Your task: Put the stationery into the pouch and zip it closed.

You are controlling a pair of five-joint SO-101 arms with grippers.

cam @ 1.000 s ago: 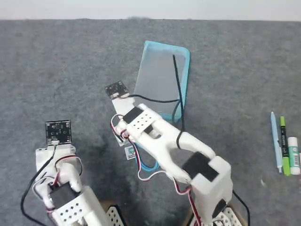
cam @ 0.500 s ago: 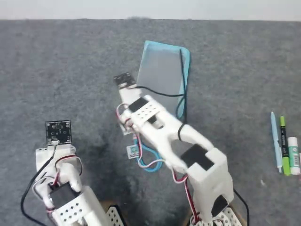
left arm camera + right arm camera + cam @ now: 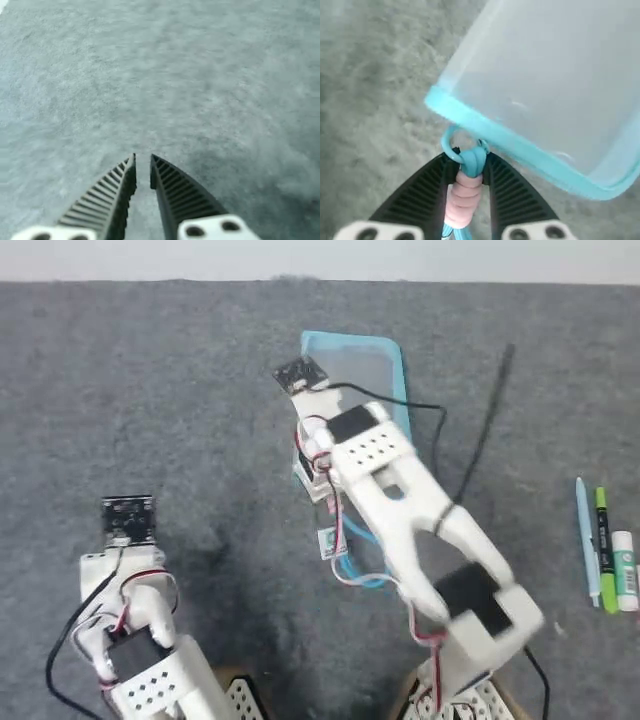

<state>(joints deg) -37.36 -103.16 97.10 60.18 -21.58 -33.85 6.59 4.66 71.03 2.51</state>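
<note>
Between the fingers of the right claw (image 3: 467, 157) sits the pull cord (image 3: 465, 195) of the zip, a blue loop with a pink bead; the claw is clamped on it. The cord's ring meets the teal-edged corner of the pouch (image 3: 555, 85) just beyond the fingertips. The pouch's held corner is lifted off the table (image 3: 200, 75), ahead of the claw.

Step in hand, as judged: working the zip by its cord, since no stationery is in the pouch yet. Whether the zip is already open cannot be told. The next move calls for a straight draw along the zip line, with the pouch kept from sliding.

The left claw (image 3: 142, 167) is drawn in to a narrow slit, holds nothing, and hangs over bare table well apart from the pouch. The pen (image 3: 587, 540), highlighter (image 3: 604, 550) and glue stick (image 3: 626, 570) lie side by side well to the right of the pouch.
</note>
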